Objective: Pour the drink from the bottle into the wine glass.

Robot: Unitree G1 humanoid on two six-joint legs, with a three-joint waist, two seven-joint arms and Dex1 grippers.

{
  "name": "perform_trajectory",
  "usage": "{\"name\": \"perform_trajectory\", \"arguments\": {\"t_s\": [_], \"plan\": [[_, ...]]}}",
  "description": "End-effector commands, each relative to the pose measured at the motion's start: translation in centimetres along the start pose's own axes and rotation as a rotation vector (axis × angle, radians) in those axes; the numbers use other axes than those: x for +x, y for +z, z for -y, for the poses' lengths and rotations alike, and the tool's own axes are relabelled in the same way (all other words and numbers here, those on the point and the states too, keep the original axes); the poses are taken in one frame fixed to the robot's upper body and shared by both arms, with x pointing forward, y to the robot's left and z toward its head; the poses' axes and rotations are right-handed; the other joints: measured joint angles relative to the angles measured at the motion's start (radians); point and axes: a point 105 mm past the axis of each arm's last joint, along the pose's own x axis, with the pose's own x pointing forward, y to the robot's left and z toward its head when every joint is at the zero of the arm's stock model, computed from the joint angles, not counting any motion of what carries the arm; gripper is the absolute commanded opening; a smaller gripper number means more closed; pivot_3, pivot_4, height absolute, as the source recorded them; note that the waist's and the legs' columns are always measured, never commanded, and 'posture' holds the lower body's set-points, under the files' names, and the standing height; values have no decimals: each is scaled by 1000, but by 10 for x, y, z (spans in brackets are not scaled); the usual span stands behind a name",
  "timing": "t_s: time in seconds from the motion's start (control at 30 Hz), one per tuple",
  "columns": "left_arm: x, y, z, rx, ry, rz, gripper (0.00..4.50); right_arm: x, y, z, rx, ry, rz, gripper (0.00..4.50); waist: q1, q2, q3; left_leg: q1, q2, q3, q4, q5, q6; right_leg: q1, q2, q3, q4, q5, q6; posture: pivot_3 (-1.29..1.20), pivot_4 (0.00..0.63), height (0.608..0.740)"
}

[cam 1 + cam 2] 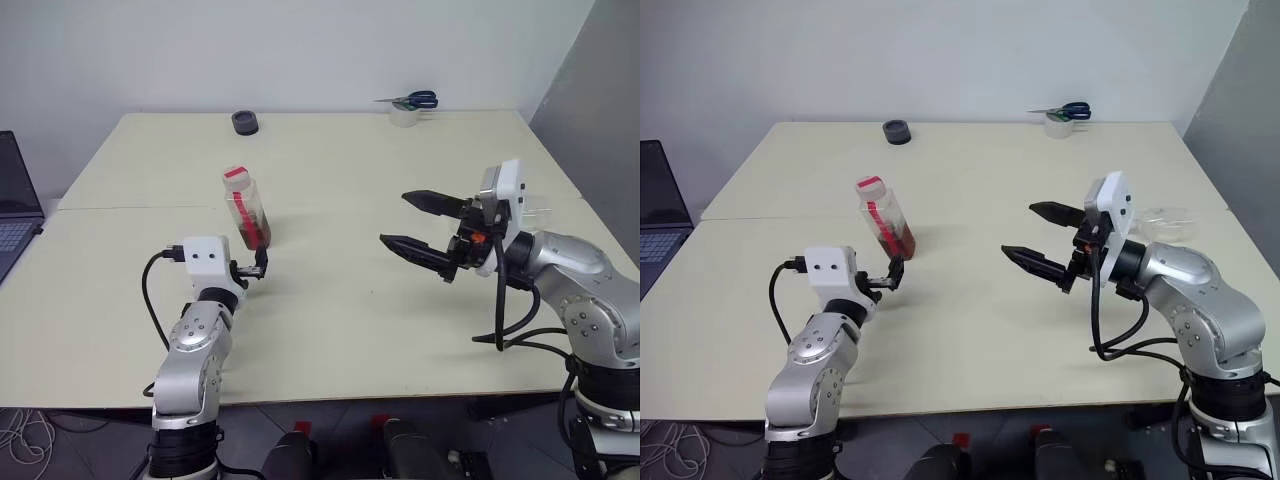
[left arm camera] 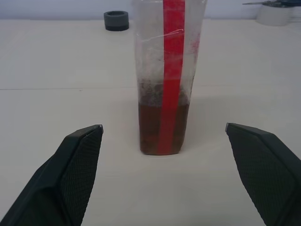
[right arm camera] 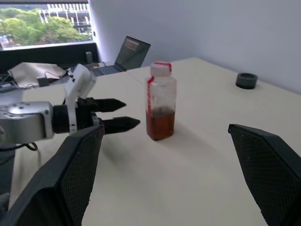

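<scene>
Nothing is poured yet: the capped bottle (image 1: 247, 207) stands left of centre, ungrasped, with both the left pincer (image 1: 259, 262) and right pincer (image 1: 418, 222) open.

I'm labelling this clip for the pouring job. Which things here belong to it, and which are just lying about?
Job: bottle, drink inside it, left gripper and right gripper, both open; faint clear thing beyond the right gripper, perhaps the glass.
Lying about: black ring, scissors, tape roll, laptop.
</scene>
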Motion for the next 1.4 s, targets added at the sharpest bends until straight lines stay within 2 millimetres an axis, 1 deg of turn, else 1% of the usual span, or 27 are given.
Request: {"name": "perform_trajectory", "arguments": {"t_s": [0.03, 0.2, 0.37, 0.53, 0.63, 0.87, 1.13, 1.4], "plan": [[3, 13, 5, 12, -6, 58, 4463, 4, 6, -8, -12, 54, 13, 4500, 1, 0, 0, 0, 0, 0, 0, 0, 0, 0, 0, 0, 0, 0, 0, 0, 150, 740], [10, 20, 5, 14, 7, 86, 4463, 4, 5, -6, -8, 46, 14, 4500, 5, 0, 0, 0, 0, 0, 0, 0, -1, 0, 0, 0, 0, 0, 0, 0, 150, 740], [20, 27, 2, 25, 14, 114, 4463, 2, -2, -7, 1, 38, 0, 4500, 8, 0, 0, -1, 0, 0, 1, 1, -1, 0, 0, 0, 0, 0, 0, 0, 150, 740], [28, 32, -3, 35, 10, 131, 4463, 1, 0, -9, 2, 31, 5, 4500, 8, 0, 0, -1, 0, 0, 1, 1, -1, -1, -1, 0, 1, 0, 0, 0, 150, 740], [31, 32, -4, 38, 6, 136, 4463, -1, 1, -9, 0, 22, 6, 4500, 9, 0, 0, -1, 0, 0, 1, 1, -1, -1, -1, 0, 1, 0, 0, 0, 150, 740], [47, 31, -4, 42, -8, 145, 4463, -3, 5, -9, 3, -1, 9, 4500, 16, 0, 0, -1, 0, 0, 2, 1, -1, -1, -1, 0, 1, 0, 0, 0, 150, 740], [69, 28, -5, 51, -28, 156, 4463, 1, 11, -10, -7, -19, 18, 4500, 18, 0, 0, -2, 0, 0, 4, 1, -1, -1, -1, 0, 1, 0, 0, 0, 150, 740], [81, 32, -5, 48, -54, 188, 4463, 4, 18, -11, -11, -33, 19, 4500, 18, 0, 0, -2, 0, -1, 4, 0, -1, -1, -1, -1, 1, 0, 0, 0, 150, 740]]}}
